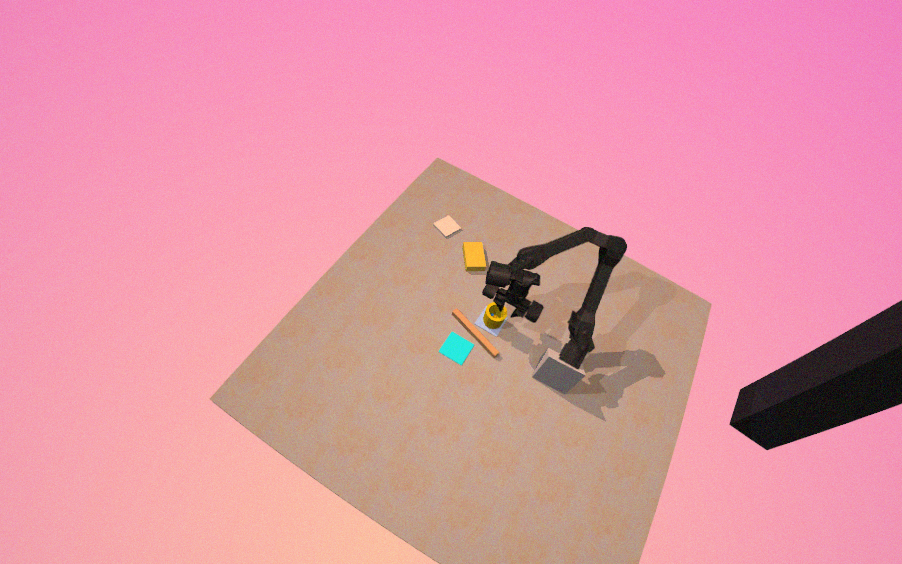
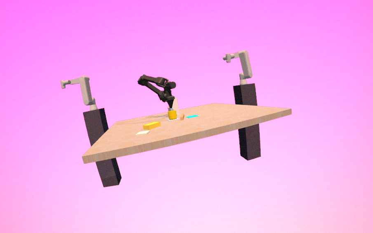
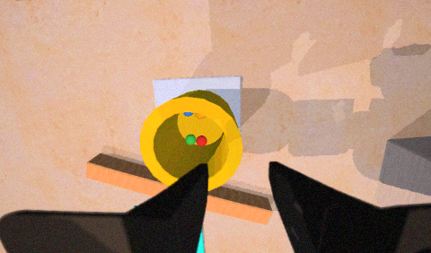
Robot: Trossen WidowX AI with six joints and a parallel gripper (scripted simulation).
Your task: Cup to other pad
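A yellow cup (image 1: pixel 493 320) (image 2: pixel 172 115) (image 3: pixel 148 139) stands upright on a pale blue pad (image 1: pixel 480 322) (image 2: pixel 177 119) (image 3: pixel 171 87). The wrist view shows a green marble (image 3: pixel 190 140), a red marble (image 3: pixel 201 141), a blue marble (image 3: pixel 188 114) and an orange marble (image 3: pixel 200 116) inside it. A cyan pad (image 1: pixel 456 348) (image 2: pixel 192 116) (image 3: pixel 200 242) lies bare. My gripper (image 1: pixel 501 308) (image 2: pixel 170 107) (image 3: pixel 238 170) is partly open and empty, pointing down just above the cup. In the wrist view its left finger overlaps the cup's rim; the right finger is outside it.
An orange bar (image 1: pixel 475 333) (image 2: pixel 182 117) (image 3: pixel 247 207) lies between the pads. A yellow block (image 1: pixel 474 256) (image 2: pixel 151 125) and a cream tile (image 1: pixel 447 225) (image 2: pixel 143 132) lie on the far side of the cup from the cyan pad. A grey block (image 1: pixel 558 372) (image 3: pixel 413 166) stands at my arm's base.
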